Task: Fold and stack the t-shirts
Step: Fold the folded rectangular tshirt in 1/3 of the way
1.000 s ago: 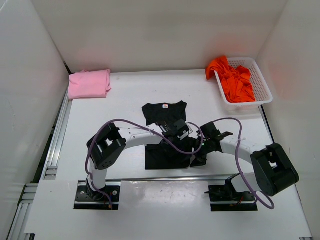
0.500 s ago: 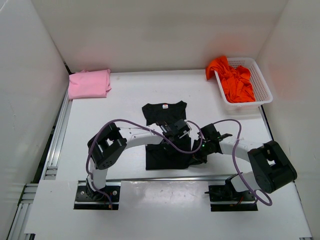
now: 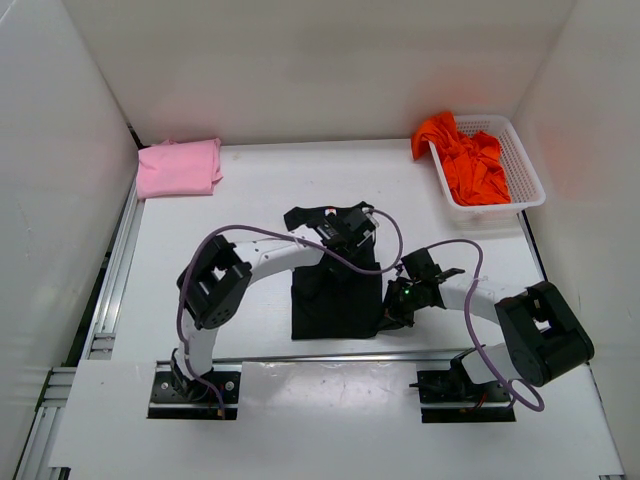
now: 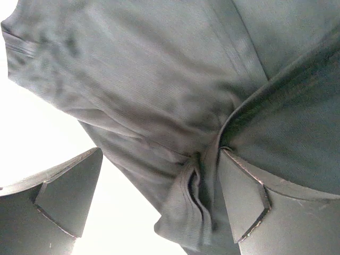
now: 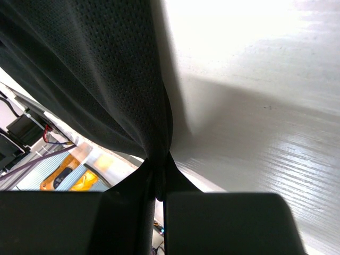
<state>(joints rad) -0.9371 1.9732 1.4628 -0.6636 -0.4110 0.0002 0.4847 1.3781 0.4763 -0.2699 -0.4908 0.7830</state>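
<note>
The black t-shirt [image 3: 335, 290] lies flat in the middle of the table, collar toward the far side. My left gripper [image 3: 345, 228] hovers over its upper part. In the left wrist view that gripper [image 4: 154, 199] is open, with a raised fold of black fabric [image 4: 191, 212] between the fingers, close to the right fingertip [image 4: 241, 194]. My right gripper [image 3: 392, 308] is at the shirt's lower right edge. There it is shut [image 5: 159, 183] on a pinch of the black cloth [image 5: 106, 69]. The pink t-shirt [image 3: 178, 167] lies folded at the far left. The orange-red t-shirt [image 3: 468, 160] is crumpled in the basket.
A white mesh basket [image 3: 527, 175] stands at the far right corner, the orange-red shirt spilling over its left rim. White walls close in the table on three sides. A metal rail [image 3: 110, 280] runs along the left edge.
My right gripper has shut on the black shirt's right edge. My left gripper has moved away from me, toward the shirt's collar, and stays open.
</note>
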